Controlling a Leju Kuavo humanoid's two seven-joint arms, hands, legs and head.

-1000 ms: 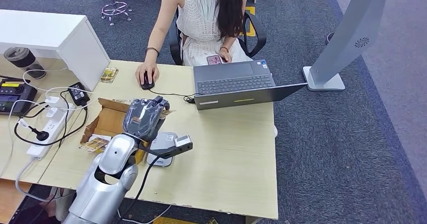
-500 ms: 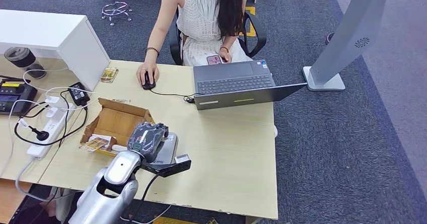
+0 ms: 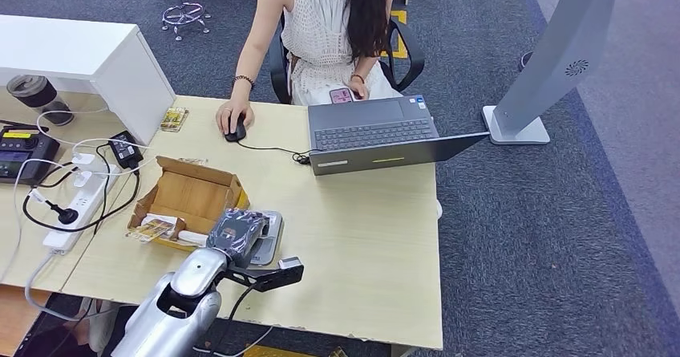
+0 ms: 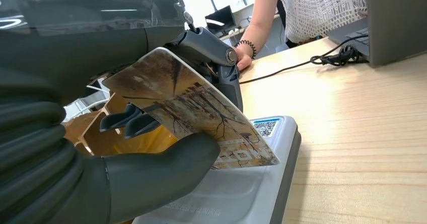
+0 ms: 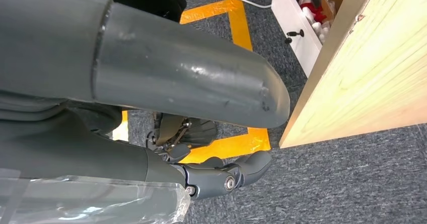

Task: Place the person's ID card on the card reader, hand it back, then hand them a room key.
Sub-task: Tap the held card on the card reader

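**Left hand holds the card down onto the reader**

Head view: the left hand [image 3: 237, 234] sits over the grey card reader [image 3: 269, 238] near the counter's [image 3: 361, 245] front edge, just beside the open cardboard box [image 3: 192, 196]. The hand hides the card. Across the counter a person [image 3: 321, 28] sits with one hand on a mouse [image 3: 234, 132], next to an open laptop [image 3: 377, 136].

Left wrist view: the card [image 4: 191, 108] is plain to see, printed with a brownish scene of bare trees. It is pinched between the thick thumb [image 4: 161, 176] below and dark fingers [image 4: 211, 48] above, tilted, with its far corner touching the reader's pale top next to a small QR sticker [image 4: 265, 127].

Right wrist view: the right hand [image 5: 221, 176] hangs beside the counter's edge above grey carpet with yellow floor tape [image 5: 236, 27]. Its fingers are curled in with nothing in them.

Against the frame a second ago, the left hand has come down onto the reader.
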